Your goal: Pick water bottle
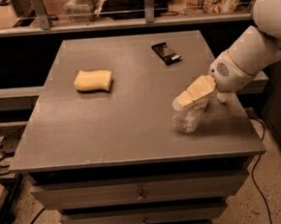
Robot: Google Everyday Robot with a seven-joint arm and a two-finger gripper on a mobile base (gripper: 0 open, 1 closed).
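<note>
The water bottle is a small clear crinkly plastic bottle lying on the grey table near its right front part. Its neck end, cap and label are hidden under my gripper. My gripper is cream-coloured, comes in from the right on a white arm, and sits right over the far end of the bottle, touching or nearly touching it.
A yellow sponge lies on the left part of the table. A dark snack bar lies at the back right. The table's right edge runs just under the arm. Drawers sit below the front edge.
</note>
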